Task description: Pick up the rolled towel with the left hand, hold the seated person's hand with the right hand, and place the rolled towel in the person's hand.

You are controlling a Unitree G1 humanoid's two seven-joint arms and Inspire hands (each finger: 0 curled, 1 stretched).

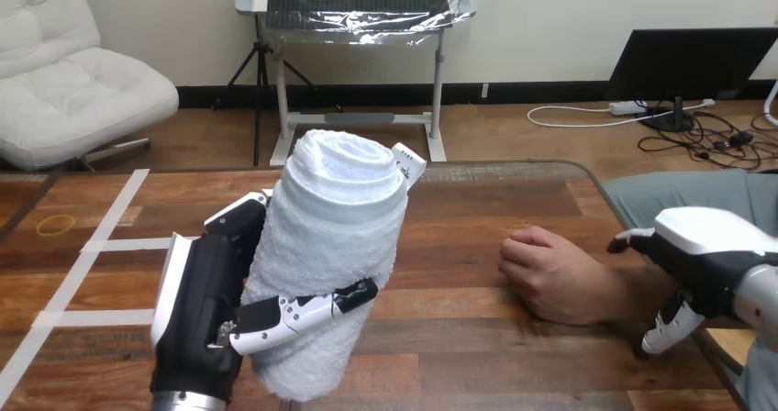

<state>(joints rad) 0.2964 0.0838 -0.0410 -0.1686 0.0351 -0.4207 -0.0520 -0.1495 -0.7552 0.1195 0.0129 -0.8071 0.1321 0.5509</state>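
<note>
My left hand [197, 324] holds the rolled white towel [330, 255] upright above the table, left of the middle. Its thumb curls across the roll's front and its fingers sit behind the roll. A small tag [406, 165] sticks out near the roll's top. The person's hand [550, 278] rests on the table at the right, closed into a loose fist. My right hand [702, 255] sits over the person's forearm, thumb on the near side and fingers on the far side. The wrist itself is in plain view.
White tape lines [101, 244] cross the wooden table [459, 356] at the left, with a yellow ring [55, 225] beyond them. The table's right edge [725, 361] runs close under my right hand. Bare wood lies between the towel and the person's fist.
</note>
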